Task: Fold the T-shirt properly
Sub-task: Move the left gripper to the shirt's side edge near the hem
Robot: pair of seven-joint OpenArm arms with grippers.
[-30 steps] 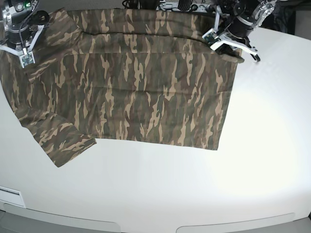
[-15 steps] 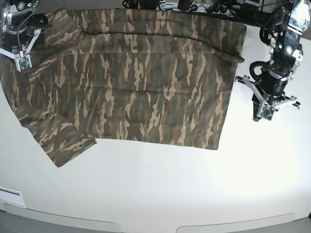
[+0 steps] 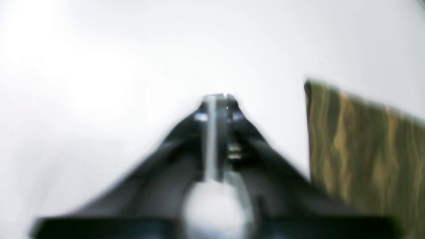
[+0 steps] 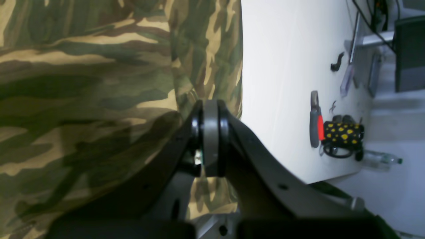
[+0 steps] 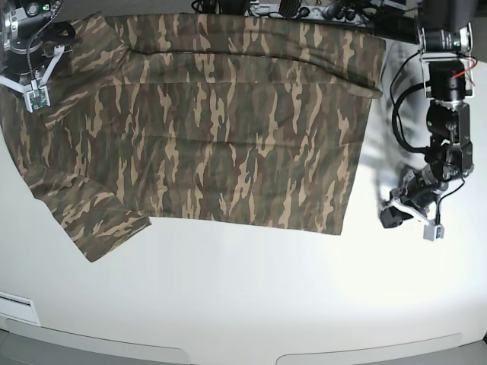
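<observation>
A broad white surface (image 5: 251, 304) fills the base view, with dark cables and equipment along its far edge; the T-shirt (image 5: 205, 129) lies spread flat over the far left part of it, camouflage in brown, tan and dark green, one sleeve reaching toward the near left and a folded band running along the far edge; its right-hand border ends well short of the surface's right side. The left pincer (image 5: 411, 211) hangs low over bare white surface off the shirt's near right corner, apart from the cloth; its wrist view is blurred, showing dark fingers (image 3: 215, 109) drawn close with only a thin pale line between them and a corner of the T-shirt (image 3: 362, 146) off to one side, so whether it is spread or pressed together I cannot tell; nothing shows between its tips. The right pincer (image 5: 34, 80) sits over the shirt's far left corner; in its wrist view the right pincer (image 4: 211, 111) has its jaws pressed together above the camouflage cloth (image 4: 83, 83), near the shirt's edge; whether any fabric is caught between them cannot be made out.
</observation>
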